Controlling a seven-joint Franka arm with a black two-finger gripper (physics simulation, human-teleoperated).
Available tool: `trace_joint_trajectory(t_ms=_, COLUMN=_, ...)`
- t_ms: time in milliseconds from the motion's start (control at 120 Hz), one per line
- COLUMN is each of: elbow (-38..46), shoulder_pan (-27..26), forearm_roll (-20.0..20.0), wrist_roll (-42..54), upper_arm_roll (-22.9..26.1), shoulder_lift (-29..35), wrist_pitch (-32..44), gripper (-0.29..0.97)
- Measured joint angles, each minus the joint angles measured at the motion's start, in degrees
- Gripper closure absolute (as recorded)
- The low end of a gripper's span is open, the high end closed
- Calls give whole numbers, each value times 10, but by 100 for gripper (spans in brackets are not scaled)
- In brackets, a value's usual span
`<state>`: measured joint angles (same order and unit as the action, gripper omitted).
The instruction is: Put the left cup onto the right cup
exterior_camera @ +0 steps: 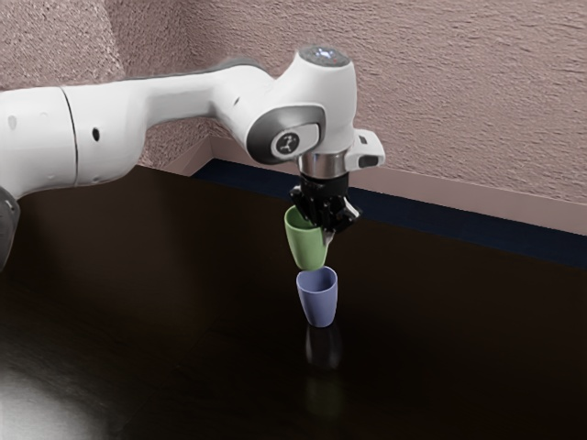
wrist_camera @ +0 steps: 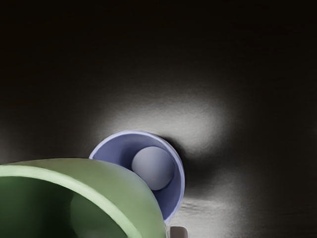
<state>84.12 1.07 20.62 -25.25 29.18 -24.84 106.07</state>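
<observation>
Smooth tapered green cup hangs tilted, rim pinched in the gripper, right over the upright blue cup on a glossy dark table.

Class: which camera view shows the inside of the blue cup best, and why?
The wrist view: it looks down into the blue cup, showing its rim and round floor, though the green cup hides one side. The exterior view shows its outer wall from the side, standing on the table under the green cup.

The upper cup hangs tilted from the fingers, just above the lower cup, which stands upright on the surface, well before the wall
</observation>
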Motion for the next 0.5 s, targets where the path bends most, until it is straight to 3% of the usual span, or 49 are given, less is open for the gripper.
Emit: trace_joint_trajectory(t_ms=500, elbow=27, shoulder_pan=0, forearm_roll=1, wrist_roll=-11, upper_arm_roll=-3, shoulder_lift=-6, wrist_pitch=38, gripper=78)
